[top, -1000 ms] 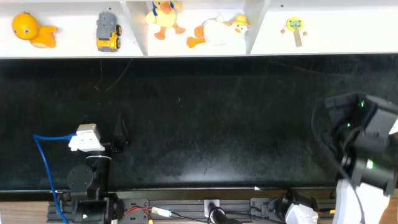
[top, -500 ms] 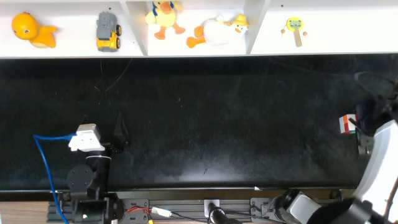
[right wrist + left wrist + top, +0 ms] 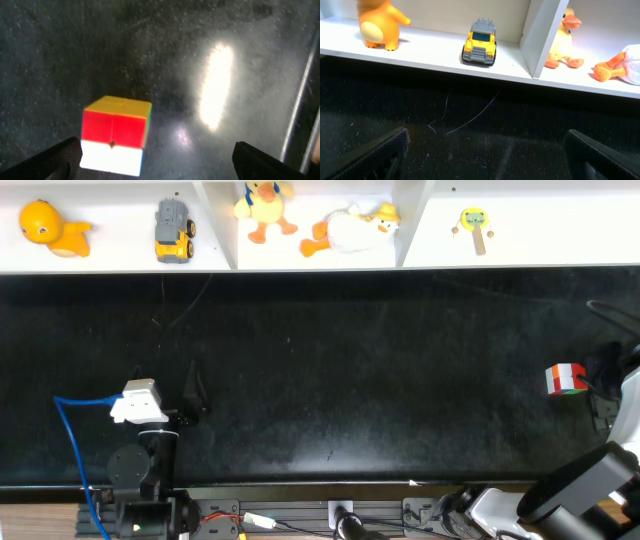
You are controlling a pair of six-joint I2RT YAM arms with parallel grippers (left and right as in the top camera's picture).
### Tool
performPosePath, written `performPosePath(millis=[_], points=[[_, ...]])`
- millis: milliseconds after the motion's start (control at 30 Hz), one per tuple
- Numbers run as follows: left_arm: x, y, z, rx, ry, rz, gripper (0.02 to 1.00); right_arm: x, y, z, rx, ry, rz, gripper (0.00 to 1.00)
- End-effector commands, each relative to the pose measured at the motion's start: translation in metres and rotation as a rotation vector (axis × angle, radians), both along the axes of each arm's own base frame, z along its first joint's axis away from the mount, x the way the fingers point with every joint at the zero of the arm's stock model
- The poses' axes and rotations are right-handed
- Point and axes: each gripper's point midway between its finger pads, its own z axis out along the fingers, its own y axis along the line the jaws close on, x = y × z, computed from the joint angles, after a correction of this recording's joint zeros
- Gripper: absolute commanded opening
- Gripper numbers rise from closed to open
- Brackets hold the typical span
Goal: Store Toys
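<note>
A small puzzle cube (image 3: 565, 379), red, white and orange on the faces I see, lies on the black table near its right edge. In the right wrist view the cube (image 3: 116, 135) sits just ahead of my open right gripper (image 3: 160, 167), closer to one finger (image 3: 55, 160) and touching neither. The right arm (image 3: 622, 395) stands at the table's right edge beside the cube. My left gripper (image 3: 487, 160) is open and holds nothing, raised over the table's front left (image 3: 195, 392), facing the shelf.
A white shelf (image 3: 320, 260) runs along the back. It holds an orange duck (image 3: 50, 227), a yellow truck (image 3: 173, 230), a yellow plush duck (image 3: 264, 207), a white plush duck (image 3: 352, 230) and a small yellow rattle (image 3: 472, 225). A blue cable (image 3: 75, 430) loops by the left arm.
The right arm has come down toward the cube near the table's right edge. The left arm has stayed still.
</note>
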Motion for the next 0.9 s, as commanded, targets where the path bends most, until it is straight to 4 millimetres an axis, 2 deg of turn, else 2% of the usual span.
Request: performPosePath(millis=[33, 367, 567, 900], points=[[0.000, 0.001, 0.001, -0.008, -0.008, 0.000, 0.998, 0.007, -0.009, -0.001, -0.020, -0.003, 0.017, 0.996], [0.000, 0.001, 0.001, -0.007, -0.008, 0.001, 0.998, 0.020, -0.009, -0.014, 0.019, -0.042, 0.020, 0.996], [0.000, 0.001, 0.001, -0.008, -0.008, 0.000, 0.998, 0.028, 0.002, -0.027, 0.056, -0.044, 0.031, 0.996], [0.000, 0.001, 0.001, -0.008, -0.008, 0.000, 0.996, 0.040, 0.011, -0.036, 0.029, -0.034, 0.075, 0.996]])
